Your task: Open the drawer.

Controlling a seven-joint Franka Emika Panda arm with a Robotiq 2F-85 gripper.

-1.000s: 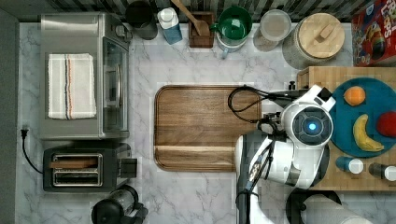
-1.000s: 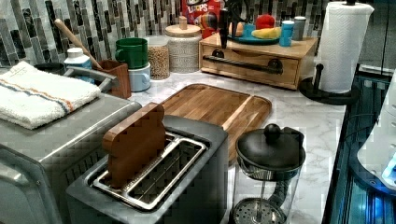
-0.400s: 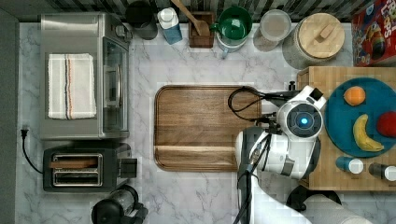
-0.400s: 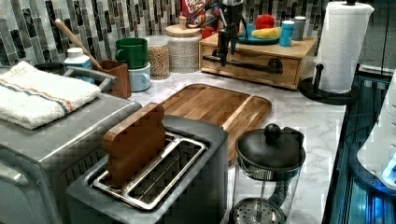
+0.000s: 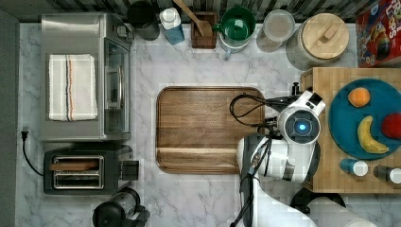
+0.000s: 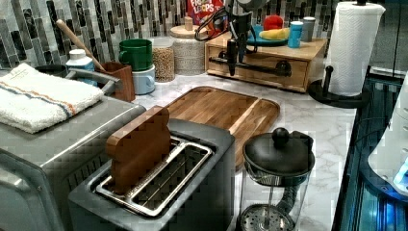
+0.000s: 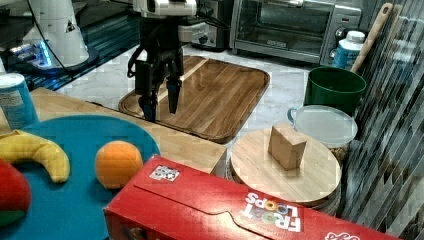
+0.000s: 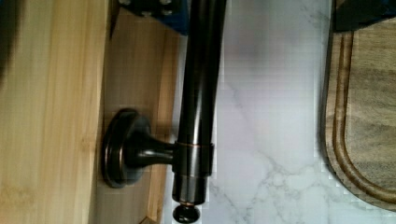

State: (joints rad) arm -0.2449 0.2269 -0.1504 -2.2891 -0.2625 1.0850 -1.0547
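The drawer (image 6: pixel 299 77) is the front of a light bamboo box (image 5: pixel 326 90) on the marble counter, and it looks shut. Its long black bar handle (image 6: pixel 262 68) runs across the front. My gripper (image 6: pixel 235 55) hangs fingers-down at the handle, near the end at the left view's left. In the wrist view the handle (image 8: pixel 198 93) and one round bracket (image 8: pixel 126 147) show close up. In the right view my gripper (image 7: pixel 161 97) is open, just past the box's edge.
A dark walnut tray (image 5: pixel 208 127) lies on the counter right in front of the drawer. A blue plate (image 5: pixel 338 125) of fruit and small bottles sit on the box. A paper towel roll (image 6: pixel 353 48) stands beside it, and a lidded jar (image 5: pixel 324 40) on the other side.
The arm has shifted toward the box and my gripper has come down in the left view, from higher up to level with the handle.
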